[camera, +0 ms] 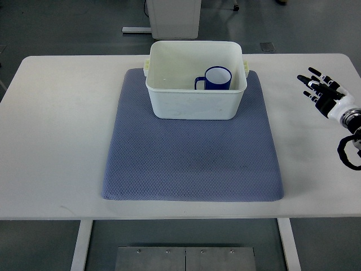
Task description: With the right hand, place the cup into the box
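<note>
A dark blue cup [217,78] with a white inside stands upright inside the white box [192,104], toward its right side, handle pointing left. The box sits at the far edge of a blue-grey mat [192,158]. My right hand [320,87] hovers over the bare table well to the right of the box, fingers spread and holding nothing. The left arm does not show.
The white table [56,124] runs under everything, its front edge near the bottom of the view. A white cabinet base [174,17] stands on the floor beyond the table. A black cable loop [348,151] hangs by my right wrist.
</note>
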